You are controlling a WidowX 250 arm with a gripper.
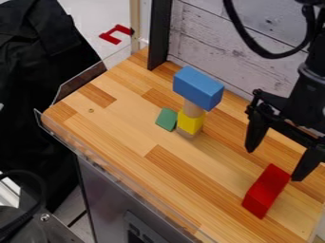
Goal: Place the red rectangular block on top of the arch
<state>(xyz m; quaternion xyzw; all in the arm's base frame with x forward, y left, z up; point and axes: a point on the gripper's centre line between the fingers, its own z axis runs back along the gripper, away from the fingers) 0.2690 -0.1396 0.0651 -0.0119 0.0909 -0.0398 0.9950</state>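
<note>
The black gripper [274, 164] hangs at the right side, its two fingers spread wide apart with nothing between them. Just below it, a red rectangular block [266, 191] lies on the wooden surface, angled from lower left to upper right. Near the middle stands a stack: a small light wooden piece at the bottom, a yellow block [190, 122] over it, then a light wooden cylinder [193, 108], and a large blue block [198, 88] lying across the top. I cannot make out which piece is the arch.
Left of the stack is a small green block [167, 119]. The wooden tabletop [114, 121] has a clear raised edging along its left side. A whitewashed plank wall [209, 42] and a dark upright post [159, 35] stand behind. A red angular shape [113, 37] shows beyond the far left edge.
</note>
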